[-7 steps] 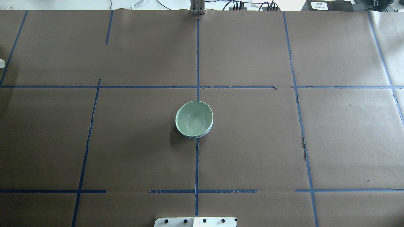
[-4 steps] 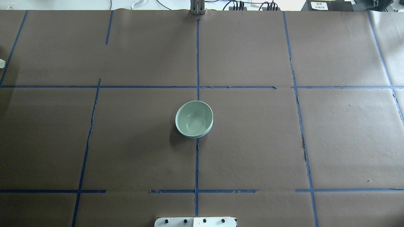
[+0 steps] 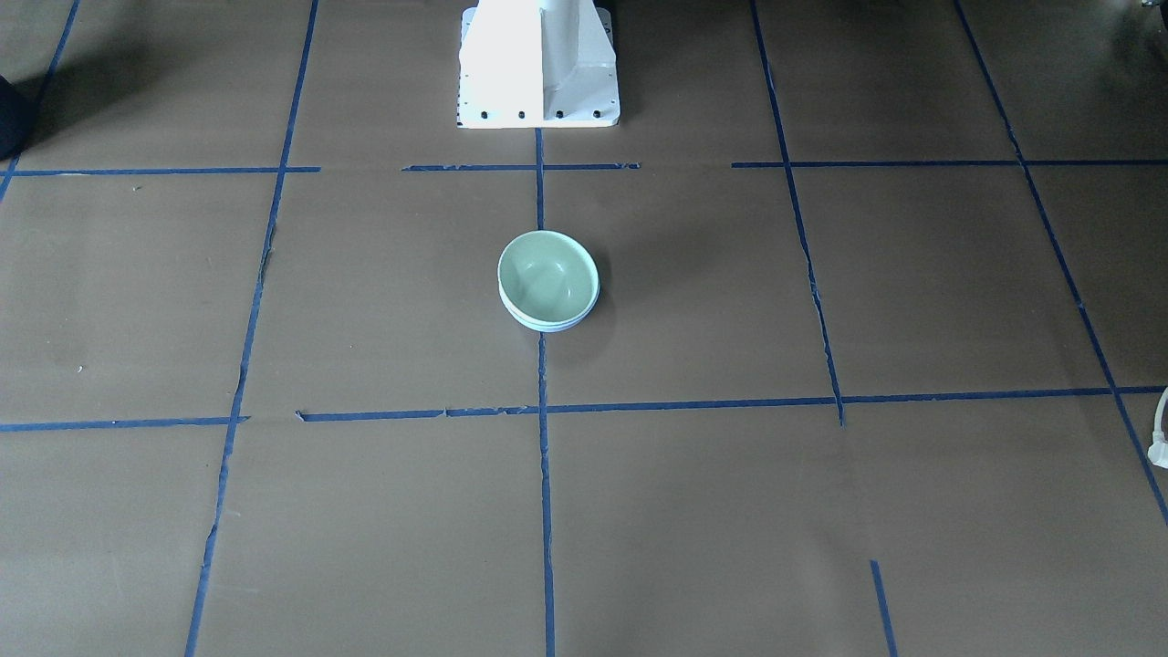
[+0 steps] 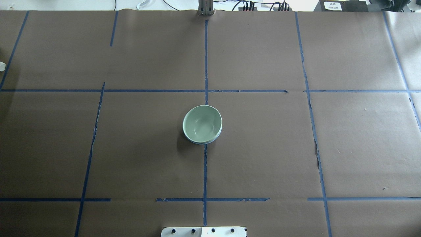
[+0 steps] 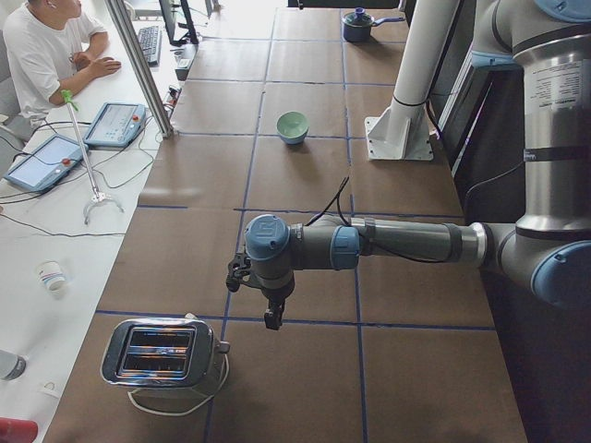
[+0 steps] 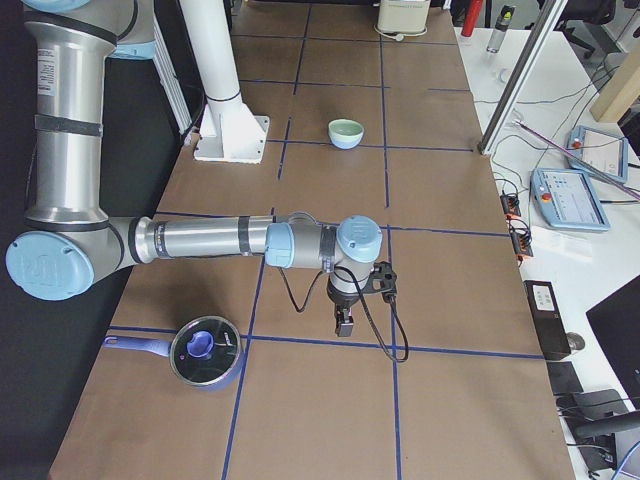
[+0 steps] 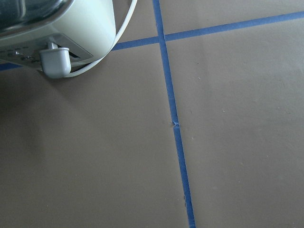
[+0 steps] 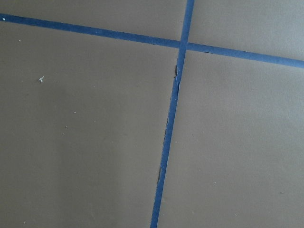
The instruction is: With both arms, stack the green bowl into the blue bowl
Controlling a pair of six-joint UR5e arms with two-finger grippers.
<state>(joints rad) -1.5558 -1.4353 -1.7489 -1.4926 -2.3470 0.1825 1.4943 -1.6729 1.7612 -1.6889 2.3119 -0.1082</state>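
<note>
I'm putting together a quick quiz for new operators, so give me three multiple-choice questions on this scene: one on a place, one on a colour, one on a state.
1. Where does the green bowl sit?
A. Inside the blue bowl
B. Beside the blue bowl
C. Upside down, on its own

2. What colour are the tape lines on the table?
A. Red
B. Blue
C. Yellow

3. How do the left pincer and the right pincer stand to the bowls?
A. The left pincer grips them
B. The right pincer grips them
C. Neither touches them

Answers:
1. A, since only a thin blue rim shows under the green bowl.
2. B, since the lines look blue in every view.
3. C, since the side views show both pincers over bare table, far from the bowls.
</note>
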